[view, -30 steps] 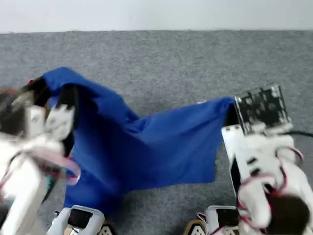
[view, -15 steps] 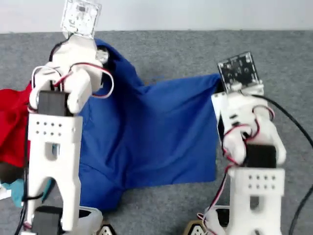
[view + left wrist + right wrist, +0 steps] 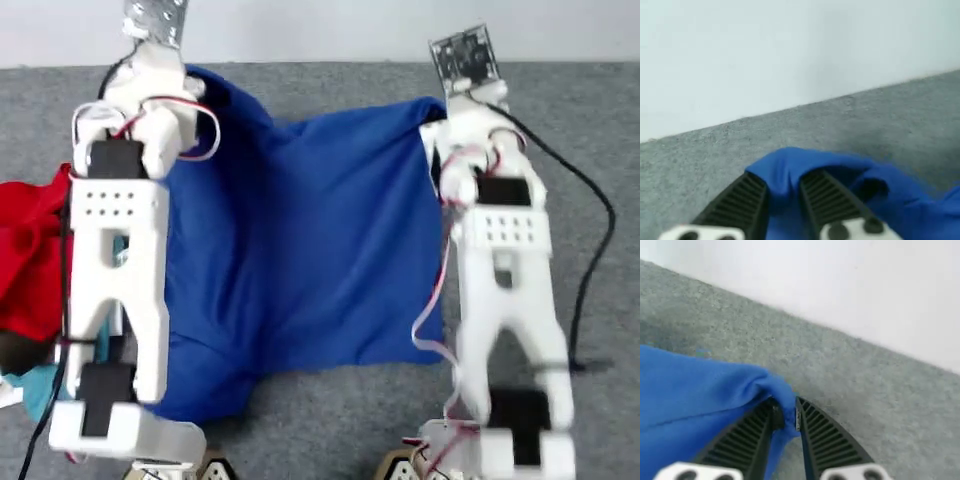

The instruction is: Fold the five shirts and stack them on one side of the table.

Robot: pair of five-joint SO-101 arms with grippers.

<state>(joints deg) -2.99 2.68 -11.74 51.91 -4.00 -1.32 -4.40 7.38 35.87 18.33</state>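
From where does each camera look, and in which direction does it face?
High view: fixed above, looking down on the table, blue shirt, left arm and right arm.
Left wrist view: on the left arm, facing the wall past the left gripper pinching the shirt.
Right wrist view: on the right arm, facing the wall past the right gripper, also pinching it.
Shared: all three show the blue shirt.

Bright, even light, soft faint shadows

A grey carpeted table (fuzzy-textured) meets a plain white wall behind.
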